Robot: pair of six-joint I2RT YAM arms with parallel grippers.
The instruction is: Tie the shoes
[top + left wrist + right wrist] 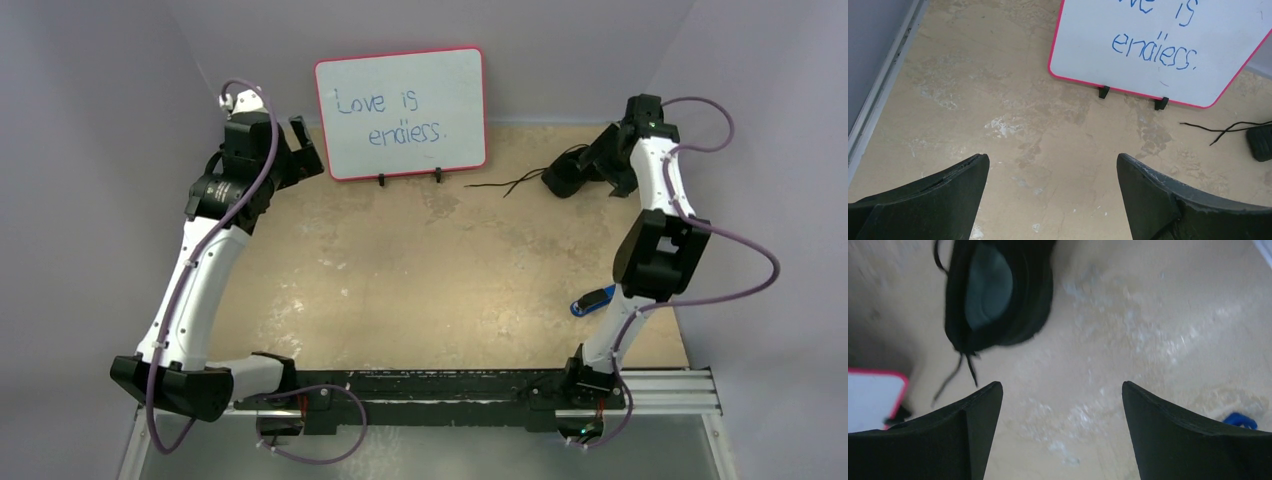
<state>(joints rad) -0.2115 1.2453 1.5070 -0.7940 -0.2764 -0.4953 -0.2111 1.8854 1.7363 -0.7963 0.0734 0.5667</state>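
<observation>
The black shoe lies at the back right of the table, with thin black laces trailing left toward the whiteboard. In the right wrist view the shoe shows its pale grey inner sole and loose laces. My right gripper is open and empty, above the table just beside the shoe; it also shows in the top view. My left gripper is open and empty at the back left, far from the shoe. Its wrist view shows the shoe's edge and a lace at far right.
A pink-framed whiteboard reading "Love is endless." stands at the back centre; it also shows in the left wrist view. A small blue-and-black gadget lies near the right arm. Grey walls enclose the table on three sides.
</observation>
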